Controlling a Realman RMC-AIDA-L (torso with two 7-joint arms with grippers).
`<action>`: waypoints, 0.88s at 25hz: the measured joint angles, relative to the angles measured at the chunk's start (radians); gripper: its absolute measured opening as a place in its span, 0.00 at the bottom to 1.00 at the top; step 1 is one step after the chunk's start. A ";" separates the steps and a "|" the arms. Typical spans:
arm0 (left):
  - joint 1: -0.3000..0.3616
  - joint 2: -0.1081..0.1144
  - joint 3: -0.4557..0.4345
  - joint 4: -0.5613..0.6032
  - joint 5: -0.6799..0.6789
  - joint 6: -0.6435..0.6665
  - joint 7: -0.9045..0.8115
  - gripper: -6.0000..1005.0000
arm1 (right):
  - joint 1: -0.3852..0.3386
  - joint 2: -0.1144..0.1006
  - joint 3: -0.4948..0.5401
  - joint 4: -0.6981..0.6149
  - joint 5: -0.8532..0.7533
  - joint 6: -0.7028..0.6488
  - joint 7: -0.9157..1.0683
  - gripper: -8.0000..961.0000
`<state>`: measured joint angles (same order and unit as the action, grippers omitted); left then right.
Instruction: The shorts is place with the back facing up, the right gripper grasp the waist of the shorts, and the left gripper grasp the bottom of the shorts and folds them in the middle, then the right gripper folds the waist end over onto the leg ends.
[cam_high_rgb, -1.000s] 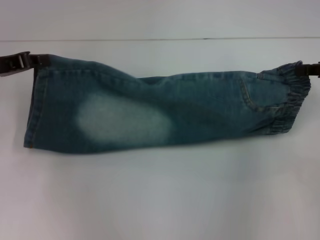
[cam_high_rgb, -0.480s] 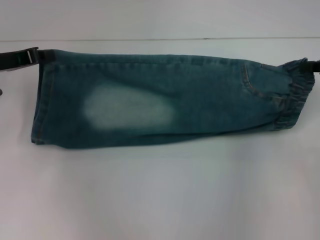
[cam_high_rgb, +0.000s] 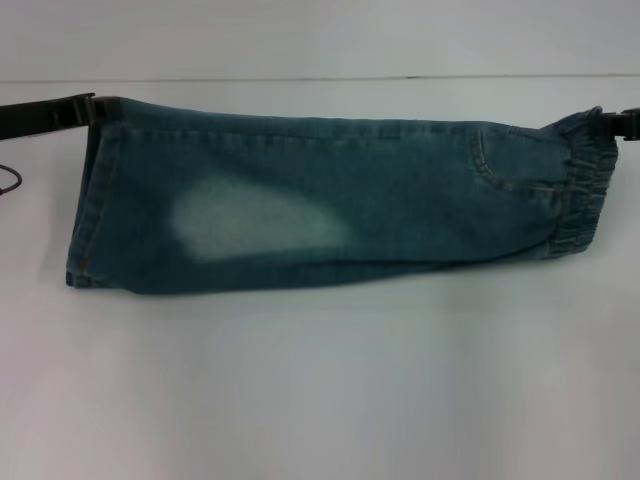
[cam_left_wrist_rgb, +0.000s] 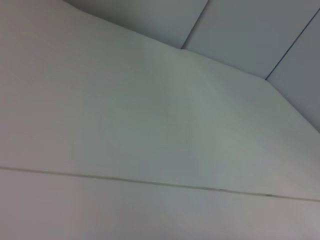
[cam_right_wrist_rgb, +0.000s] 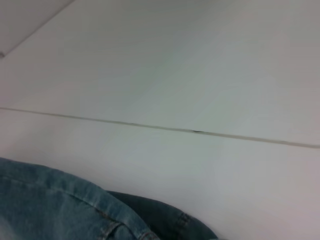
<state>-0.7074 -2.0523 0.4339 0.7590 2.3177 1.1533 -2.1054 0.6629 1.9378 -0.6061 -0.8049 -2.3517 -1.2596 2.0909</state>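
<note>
The shorts (cam_high_rgb: 400, 200) are folded lengthwise into a long band of blue-green denim with a pale faded patch, stretched across the white table (cam_high_rgb: 320, 380). Their straight leg ends (cam_high_rgb: 88, 200) are on the left and the gathered elastic waist (cam_high_rgb: 582, 185) is on the right. My left gripper (cam_high_rgb: 88, 106) is shut on the far corner of the leg ends. At the picture's right edge my right gripper (cam_high_rgb: 622, 122) is shut on the far corner of the waist. The right wrist view shows a denim edge (cam_right_wrist_rgb: 60, 200). No cloth appears in the left wrist view.
A seam in the table (cam_high_rgb: 320, 78) runs across behind the shorts. A thin dark cable (cam_high_rgb: 10, 180) loops at the left edge. The left wrist view shows white table surface (cam_left_wrist_rgb: 125, 125) and grey wall panels (cam_left_wrist_rgb: 250, 35).
My left gripper has moved right and a little farther back with the leg ends. The shorts' far edge has pulled straight and taut, and the near hem corner has shifted right.
</note>
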 joint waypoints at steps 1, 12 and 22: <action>0.000 -0.001 0.000 0.000 0.000 -0.004 0.000 0.12 | 0.003 0.001 0.000 0.000 0.000 0.001 0.000 0.19; 0.017 -0.032 0.014 0.011 -0.010 -0.082 -0.008 0.14 | 0.026 0.005 -0.038 0.014 -0.010 0.025 0.002 0.20; 0.022 -0.070 0.016 0.027 -0.018 -0.140 0.024 0.16 | 0.028 0.006 -0.069 0.012 -0.012 0.076 0.003 0.37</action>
<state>-0.6856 -2.1223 0.4494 0.7857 2.2995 1.0130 -2.0816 0.6910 1.9442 -0.6747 -0.7933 -2.3639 -1.1832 2.0939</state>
